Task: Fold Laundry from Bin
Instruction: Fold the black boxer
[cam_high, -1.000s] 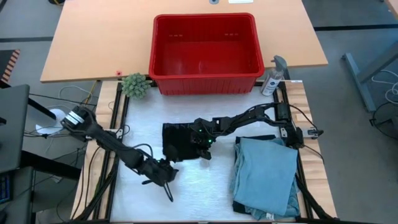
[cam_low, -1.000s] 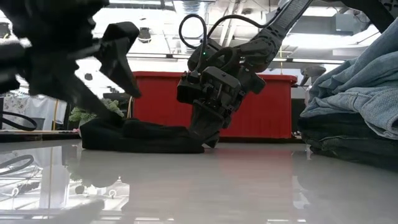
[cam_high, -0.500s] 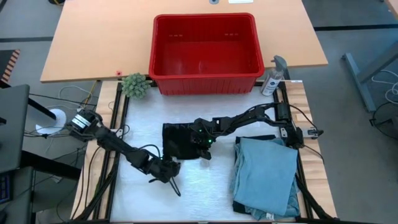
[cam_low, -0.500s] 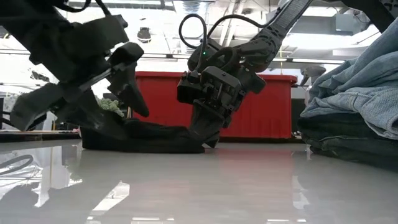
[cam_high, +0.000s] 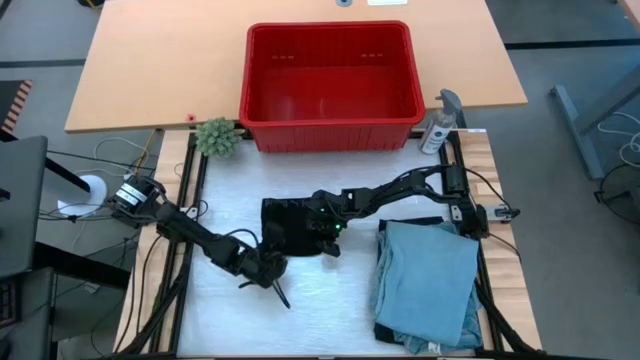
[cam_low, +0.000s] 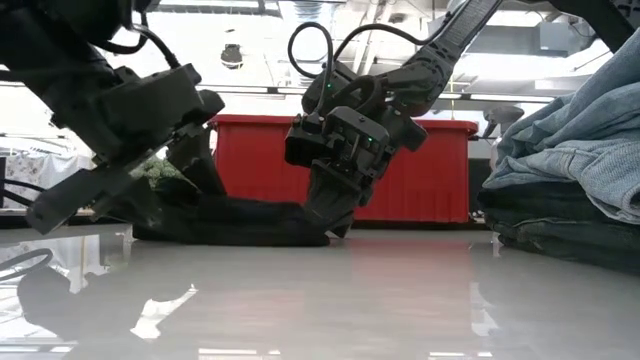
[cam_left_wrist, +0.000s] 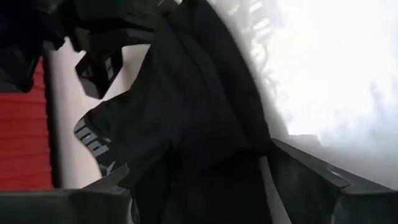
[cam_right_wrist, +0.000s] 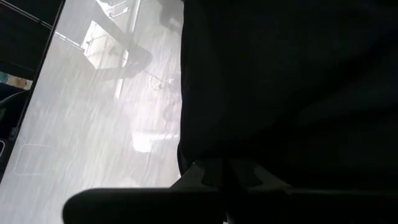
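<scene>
my left gripper (cam_high: 268, 272) is low over the white table (cam_high: 330, 310), fingers spread wide, right at the near left corner of the small black garment (cam_high: 290, 228). in my left wrist view that black cloth (cam_left_wrist: 193, 118) lies between my fingers (cam_left_wrist: 311, 180). my right gripper (cam_high: 322, 228) is pinched shut on the garment's right edge, pressing it to the table. further right sits a pile of light blue clothes (cam_high: 428, 280). the red bin (cam_high: 330, 75) stands at the far side.
</scene>
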